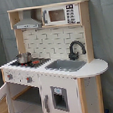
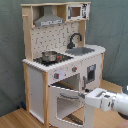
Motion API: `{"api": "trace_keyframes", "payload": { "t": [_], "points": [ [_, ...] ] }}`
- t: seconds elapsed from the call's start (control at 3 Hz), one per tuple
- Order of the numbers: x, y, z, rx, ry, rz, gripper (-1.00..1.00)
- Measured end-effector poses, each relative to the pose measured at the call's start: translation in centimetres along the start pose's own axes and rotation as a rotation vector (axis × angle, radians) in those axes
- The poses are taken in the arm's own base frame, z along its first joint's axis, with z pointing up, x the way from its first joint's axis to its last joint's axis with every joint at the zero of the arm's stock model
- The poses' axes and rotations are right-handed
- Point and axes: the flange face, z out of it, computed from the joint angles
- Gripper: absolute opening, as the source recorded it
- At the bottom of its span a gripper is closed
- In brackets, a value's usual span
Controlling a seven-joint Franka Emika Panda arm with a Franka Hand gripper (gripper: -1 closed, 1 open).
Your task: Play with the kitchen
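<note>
arm (image 2: 112,101) sits nearest the camera in the second exterior view, reaching in from the second exterior view's right, its gripper (image 2: 82,95) right at the top edge of the oven door (image 2: 65,100). the door hangs open, swung out toward the camera, hinged on the side toward the second exterior view's left. whether the fingers are clenched on the door's edge or loose beside it i cannot tell.

in the first exterior view only a pale blur of the arm shows at the bottom edge, and the open door edge (image 1: 1,99) shows at the first exterior view's left.

behind stands the kitchen (image 2: 62,55), on the wood floor against a grey curtain. on its counter a small pot (image 2: 49,56) rests on the stove, then the sink (image 2: 80,50) with the black faucet (image 2: 74,39), and above them the grey hood (image 2: 48,21).

the step in hand looks like working the oven door. next move, by my reckoning, calls for a swing along the hinge arc to shut it or open it wider, keeping contact at the edge.
</note>
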Motion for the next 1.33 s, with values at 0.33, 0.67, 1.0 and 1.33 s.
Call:
{"api": "trace_keyframes", "payload": {
  "t": [0.33, 0.67, 1.0, 1.33],
  "points": [
    [1.8, -0.5, 0.2, -0.008, 0.014, 0.042, 1.0],
    [3.5, -0.9, 0.5, -0.015, 0.025, 0.084, 1.0],
    [5.0, -1.2, 1.0, -0.019, 0.033, 0.143, 1.0],
    [6.0, -1.6, 1.5, -0.016, 0.021, 0.233, 1.0]
  ]
}}
